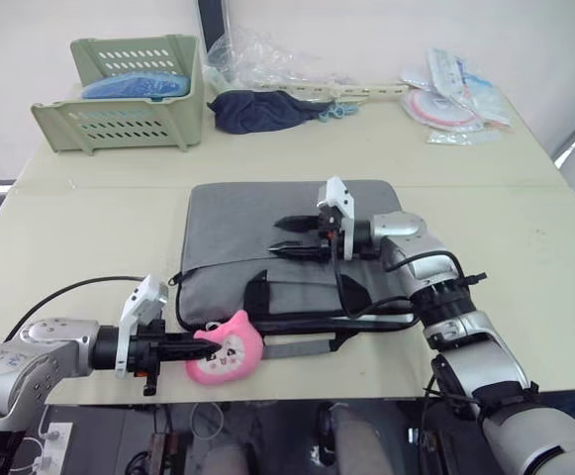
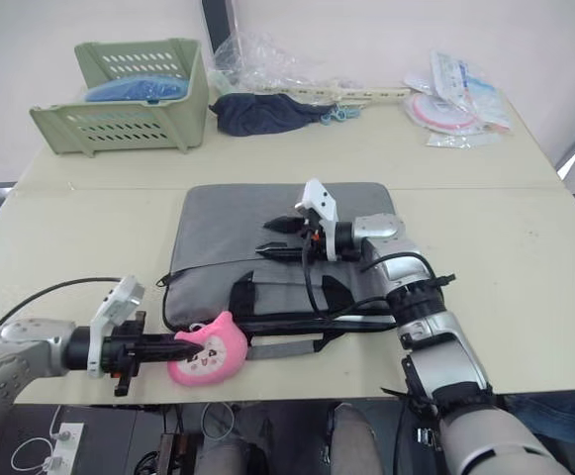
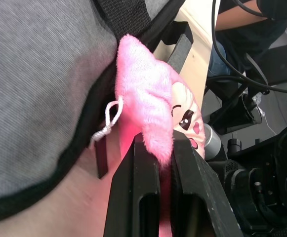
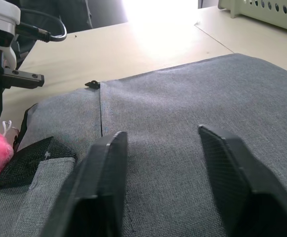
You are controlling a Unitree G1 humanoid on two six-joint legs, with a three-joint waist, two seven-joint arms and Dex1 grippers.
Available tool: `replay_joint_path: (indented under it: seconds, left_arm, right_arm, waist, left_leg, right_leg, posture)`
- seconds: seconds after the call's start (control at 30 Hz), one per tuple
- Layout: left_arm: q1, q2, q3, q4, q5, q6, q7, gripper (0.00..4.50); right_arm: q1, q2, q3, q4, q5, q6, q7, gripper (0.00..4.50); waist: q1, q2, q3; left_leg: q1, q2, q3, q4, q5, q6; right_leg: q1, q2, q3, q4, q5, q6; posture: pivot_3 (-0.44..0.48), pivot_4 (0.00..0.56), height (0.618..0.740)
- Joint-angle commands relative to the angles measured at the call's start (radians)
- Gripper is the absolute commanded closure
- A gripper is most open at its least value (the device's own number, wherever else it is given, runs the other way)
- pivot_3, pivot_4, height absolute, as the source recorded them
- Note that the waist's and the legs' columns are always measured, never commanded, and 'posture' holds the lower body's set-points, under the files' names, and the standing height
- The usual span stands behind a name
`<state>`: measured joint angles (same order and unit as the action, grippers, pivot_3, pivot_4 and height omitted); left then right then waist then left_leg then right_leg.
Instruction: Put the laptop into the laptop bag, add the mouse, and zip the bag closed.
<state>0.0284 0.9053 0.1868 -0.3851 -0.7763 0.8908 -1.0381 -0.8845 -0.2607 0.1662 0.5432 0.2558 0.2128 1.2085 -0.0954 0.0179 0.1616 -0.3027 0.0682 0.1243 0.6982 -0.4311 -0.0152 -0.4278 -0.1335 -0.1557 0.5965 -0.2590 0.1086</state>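
Apparently the packing is mostly behind me, though I can't confirm it: the grey laptop bag lies flat on the desk, and neither the laptop nor the mouse is anywhere I can see, so I judge both are probably inside, hidden by the fabric. What looks left is the zip. My left tool is clenched on the pink plush toy at the bag's near left corner, just by the black-edged seam; in the left wrist view the plush is pinched between the fingers, and its white string hangs by the bag's edge. I suspect the toy is a charm on the zip pull, but I cannot tell from here. My right tool hovers released over the middle of the bag, jaws apart. Whether the zip is fully closed along its run I cannot make out.
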Motion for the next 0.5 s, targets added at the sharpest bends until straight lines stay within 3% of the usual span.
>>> replay_joint_path:
  seconds: [0.03,0.07,0.1,0.5]
  left_arm:
    - [0.031,0.003,0.068,-0.054,-0.048,0.019,0.019,4.5]
    - [0.038,-0.002,0.08,-0.06,-0.056,0.022,0.028,4.5]
    - [0.043,-0.006,0.089,-0.065,-0.062,0.025,0.036,4.5]
    - [0.137,-0.088,0.055,-0.193,-0.11,0.052,0.161,4.5]
  right_arm:
    - [0.016,0.01,0.027,0.025,-0.024,-0.024,0.023,3.71]
    - [0.023,0.009,0.039,0.04,-0.042,-0.041,0.022,4.29]
    - [0.03,0.01,0.049,0.052,-0.054,-0.047,0.021,4.41]
    - [0.119,0.056,0.108,0.225,-0.183,-0.177,-0.062,4.41]
  waist:
    - [-0.002,0.0,0.0]
    - [-0.002,0.0,0.0]
    - [-0.002,0.0,0.0]
    - [-0.01,-0.009,-0.008]
  left_leg:
    - [0.0,0.0,0.0,0.0,0.0,0.0]
    - [0.001,0.0,0.0,0.0,0.0,0.0]
    - [0.0,0.0,0.0,0.0,0.0,0.0]
    - [0.005,0.001,-0.001,-0.001,0.0,-0.001]
  right_leg:
    - [0.0,0.0,0.0,0.0,0.0,0.0]
    - [0.0,0.0,0.0,0.0,0.0,0.0]
    - [0.0,0.0,0.0,0.001,0.0,0.0]
    - [0.008,0.001,0.002,0.002,-0.001,-0.002]
  posture:
    - [0.0,0.15,0.74]
    - [0.0,0.15,0.74]
    - [0.0,0.15,0.74]
    - [0.0,0.15,0.74]
